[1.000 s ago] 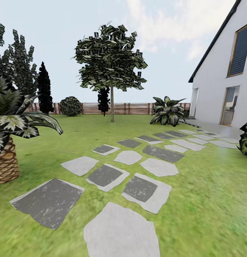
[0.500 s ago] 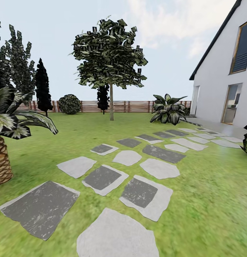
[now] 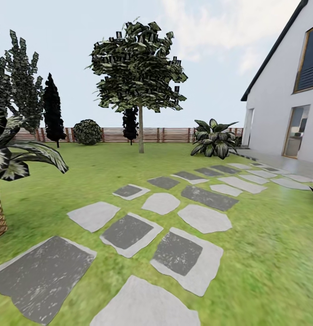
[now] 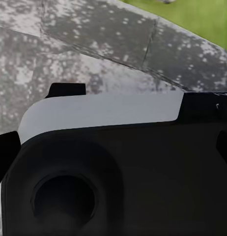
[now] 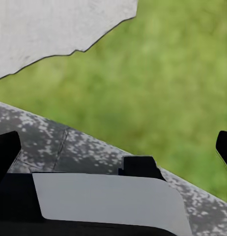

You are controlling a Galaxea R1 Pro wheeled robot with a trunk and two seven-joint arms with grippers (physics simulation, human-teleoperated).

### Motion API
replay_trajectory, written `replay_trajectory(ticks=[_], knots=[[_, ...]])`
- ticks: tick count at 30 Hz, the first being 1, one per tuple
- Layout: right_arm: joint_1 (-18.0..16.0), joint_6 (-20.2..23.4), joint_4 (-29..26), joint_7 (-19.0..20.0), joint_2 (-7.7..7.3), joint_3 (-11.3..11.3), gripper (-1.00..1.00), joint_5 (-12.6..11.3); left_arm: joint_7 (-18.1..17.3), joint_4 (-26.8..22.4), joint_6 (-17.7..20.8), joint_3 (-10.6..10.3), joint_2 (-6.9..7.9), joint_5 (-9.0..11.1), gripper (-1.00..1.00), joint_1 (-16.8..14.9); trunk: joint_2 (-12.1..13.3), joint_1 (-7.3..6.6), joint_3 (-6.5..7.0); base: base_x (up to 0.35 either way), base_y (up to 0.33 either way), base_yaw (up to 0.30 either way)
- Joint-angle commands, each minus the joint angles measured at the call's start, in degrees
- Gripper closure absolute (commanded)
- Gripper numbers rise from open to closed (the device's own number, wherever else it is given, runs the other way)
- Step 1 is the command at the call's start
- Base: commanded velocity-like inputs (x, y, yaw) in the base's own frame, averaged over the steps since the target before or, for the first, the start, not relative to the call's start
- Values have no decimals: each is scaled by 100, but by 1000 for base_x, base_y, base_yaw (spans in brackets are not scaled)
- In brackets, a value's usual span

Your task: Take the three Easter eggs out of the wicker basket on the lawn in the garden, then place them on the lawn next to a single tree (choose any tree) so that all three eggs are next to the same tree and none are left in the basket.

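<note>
Green lawn [image 3: 265, 253] with paving stones [image 3: 129, 231] reaches the tree [image 3: 140, 131]; both grippers' jaws are apart.

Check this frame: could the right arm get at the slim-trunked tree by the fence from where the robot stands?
Probably not. The tree stands far across the lawn, beyond the stepping stones; nothing blocks the way, but the robot would have to drive closer.
</note>
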Motion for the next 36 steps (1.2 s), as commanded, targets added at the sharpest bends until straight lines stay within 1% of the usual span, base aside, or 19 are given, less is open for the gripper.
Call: replay_trajectory(ticks=[1,36], knots=[[-4,-19,5,2,1,-9,-100,-2,-22,-7,-4,3,1,24,-100,2,-2,3,-5,329,0,0],[-4,-23,5,2,1,-9,-100,-1,-17,-8,-4,3,1,24,-100,0,-2,3,-5,330,0,0]])
